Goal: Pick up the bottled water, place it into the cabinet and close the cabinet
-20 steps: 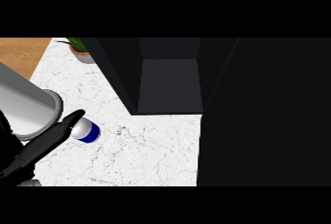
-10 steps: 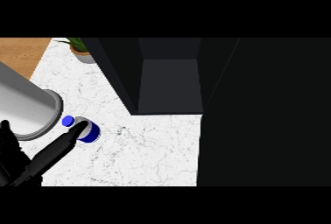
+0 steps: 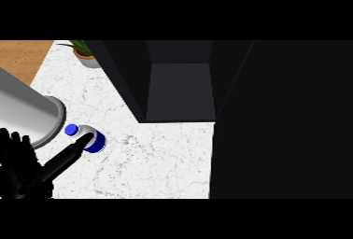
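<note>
Bottled water [image 3: 88, 137], blue cap, blue label, left hand [image 3: 27, 168] fingers straight, one fingertip touching it

A: The marble counter [image 3: 158, 158] is lit bright and evenly, no glare spots to be seen on it. No hard shadows are thrown across it either.

B: Yeah, but the cabinet [image 3: 180, 88] is swallowed by darkness, only its inner shelf is picked out as a dull grey. The whole right side is rendered near black, detail can't be made out there. A soft sheen is shown on the grey cylinder [image 3: 24, 114].
</note>
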Controlling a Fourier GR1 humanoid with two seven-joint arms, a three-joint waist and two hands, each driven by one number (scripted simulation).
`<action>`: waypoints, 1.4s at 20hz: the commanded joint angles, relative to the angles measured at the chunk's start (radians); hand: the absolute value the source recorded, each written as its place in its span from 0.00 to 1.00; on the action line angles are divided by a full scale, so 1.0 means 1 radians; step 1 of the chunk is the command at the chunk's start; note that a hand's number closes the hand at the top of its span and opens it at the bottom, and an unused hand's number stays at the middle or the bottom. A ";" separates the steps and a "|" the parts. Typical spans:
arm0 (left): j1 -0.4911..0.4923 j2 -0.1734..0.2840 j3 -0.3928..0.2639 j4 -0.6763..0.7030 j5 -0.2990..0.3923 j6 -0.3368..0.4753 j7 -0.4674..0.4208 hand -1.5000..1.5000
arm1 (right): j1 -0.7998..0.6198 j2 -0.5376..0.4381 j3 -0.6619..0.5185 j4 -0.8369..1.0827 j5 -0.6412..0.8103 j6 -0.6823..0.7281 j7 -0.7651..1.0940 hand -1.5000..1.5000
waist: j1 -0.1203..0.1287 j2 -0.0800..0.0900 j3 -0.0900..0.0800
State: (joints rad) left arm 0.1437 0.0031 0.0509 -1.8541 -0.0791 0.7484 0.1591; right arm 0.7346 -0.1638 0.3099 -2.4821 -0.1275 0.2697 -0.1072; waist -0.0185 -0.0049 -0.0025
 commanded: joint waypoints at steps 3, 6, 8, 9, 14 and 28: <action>-0.064 -0.003 0.161 0.241 0.290 -0.120 -0.236 0.00 | 0.095 -0.020 0.018 -0.098 0.033 0.016 -0.051 0.00 | -0.006 0.001 -0.001; -0.061 -0.003 0.115 0.359 0.348 -0.101 -0.365 0.00 | 0.097 -0.039 -0.007 -0.150 0.008 0.010 -0.028 0.00 | 0.001 0.003 0.000; -0.047 -0.003 0.177 0.409 0.370 -0.185 -0.412 0.00 | 0.151 -0.030 0.073 -0.224 0.073 -0.014 -0.003 0.00 | -0.003 0.002 -0.001; -0.053 -0.003 0.193 0.477 0.420 -0.216 -0.469 0.00 | 0.179 -0.045 0.029 -0.196 0.028 0.002 -0.043 0.00 | -0.008 0.002 -0.001; -0.135 -0.003 0.255 0.691 0.451 -0.363 -0.590 0.00 | 0.245 -0.072 0.062 -0.214 0.077 0.025 -0.099 0.00 | -0.018 0.002 -0.001; -0.383 0.017 0.387 1.243 0.491 -0.546 -1.019 1.00 | 0.316 -0.113 0.071 -0.193 0.096 0.021 -0.190 0.00 | -0.021 0.005 -0.001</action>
State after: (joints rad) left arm -0.1830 0.0260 0.4114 -0.7138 0.4132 0.1993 -0.7586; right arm 0.9657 -0.2441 0.3703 -2.4987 -0.0525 0.2865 -0.3277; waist -0.0328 0.0018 -0.0037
